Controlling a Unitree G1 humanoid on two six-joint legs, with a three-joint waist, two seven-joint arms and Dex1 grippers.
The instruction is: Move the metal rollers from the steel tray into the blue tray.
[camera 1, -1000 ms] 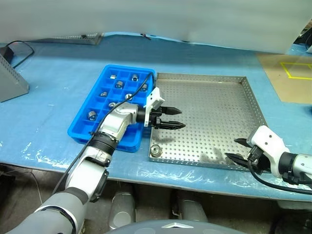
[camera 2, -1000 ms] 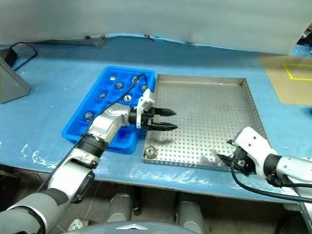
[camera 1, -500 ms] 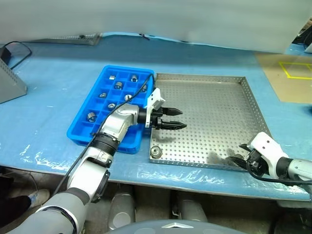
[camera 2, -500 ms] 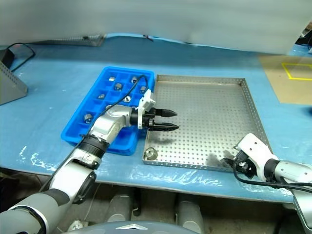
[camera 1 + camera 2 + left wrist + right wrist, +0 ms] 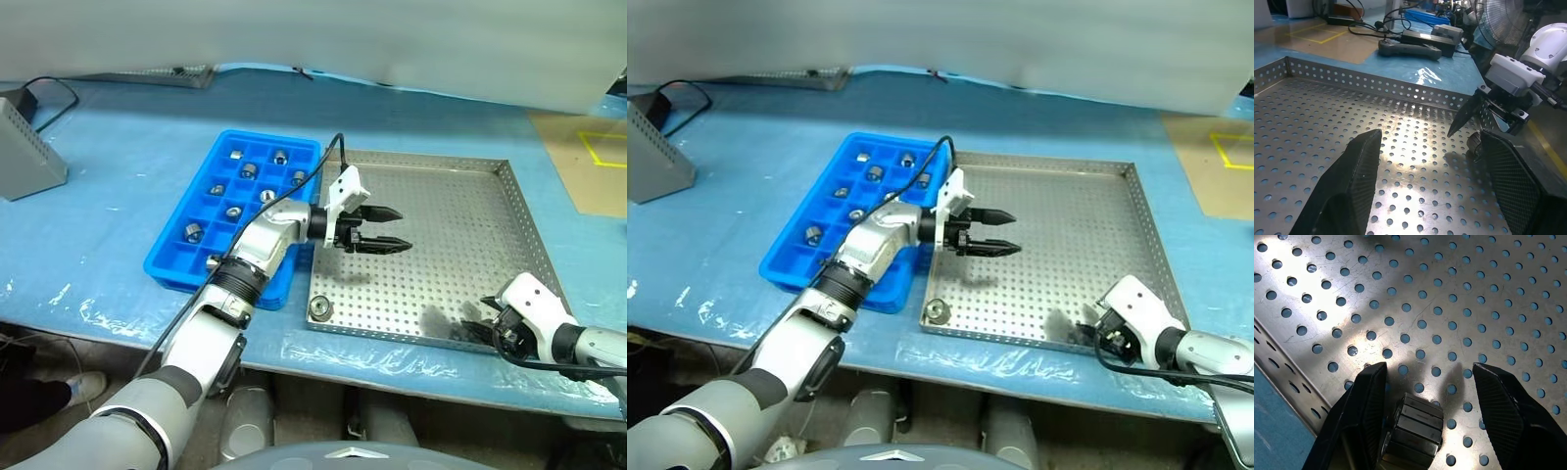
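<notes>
Blue-covered bench. Steel tray (image 5: 460, 211) sits beside blue tray (image 5: 186, 257), which holds several metal rollers (image 5: 248, 171). Left gripper (image 5: 384, 229) hovers over the steel tray, fingers spread, empty. Right gripper (image 5: 1425, 396) at the near right corner, fingers apart around a roller (image 5: 1413, 431), probably not yet clamped. Another roller (image 5: 318, 308) lies in the near left corner.

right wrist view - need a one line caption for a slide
Open right gripper straddling a metal roller on the steel tray, beside its near wall.

blue tray (image 5: 196, 257), grey perforated steel tray (image 5: 460, 211)
</notes>
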